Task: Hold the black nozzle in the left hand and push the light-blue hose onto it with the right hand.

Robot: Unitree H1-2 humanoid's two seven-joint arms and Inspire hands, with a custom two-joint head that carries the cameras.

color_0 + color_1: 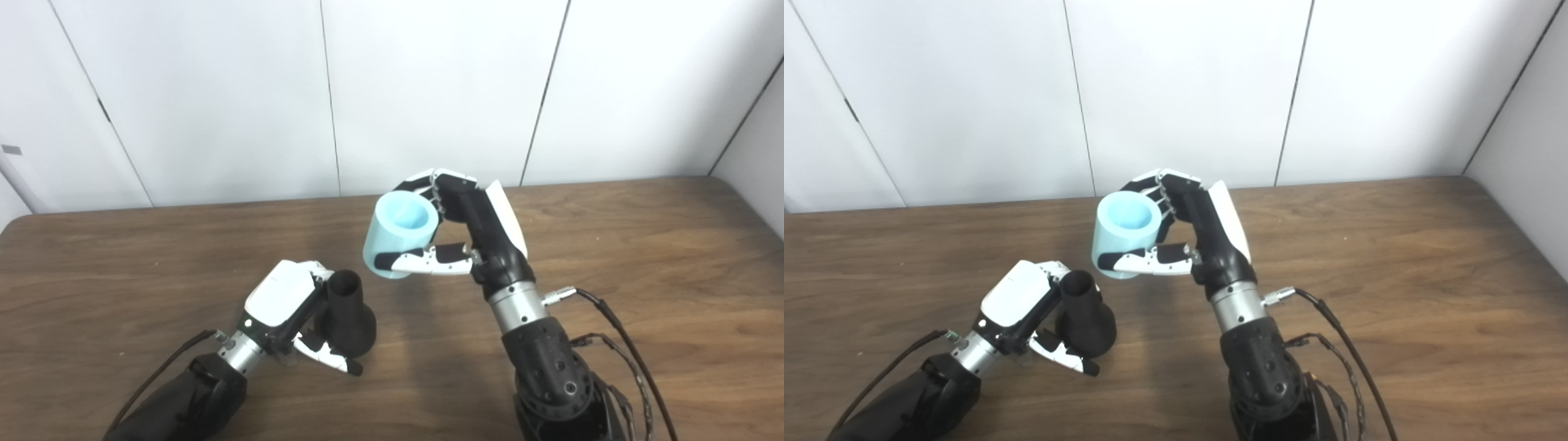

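Bare wooden bench (pixel 643 257), white wall panels behind | left robot hand (pixel 288 306) closed around black nozzle (pixel 348 315), upright, mouth up | right robot hand (pixel 471 233) wrapped on light-blue hose (pixel 398 236), raised above-right of nozzle, apart

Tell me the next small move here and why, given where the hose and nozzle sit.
Probably bring the right hand down and toward the left so the light-blue hose lines up over the black nozzle. The left hand holds the nozzle with its narrow open end pointing up, while the hose is gripped above and to its right, clear of it, not yet mated.
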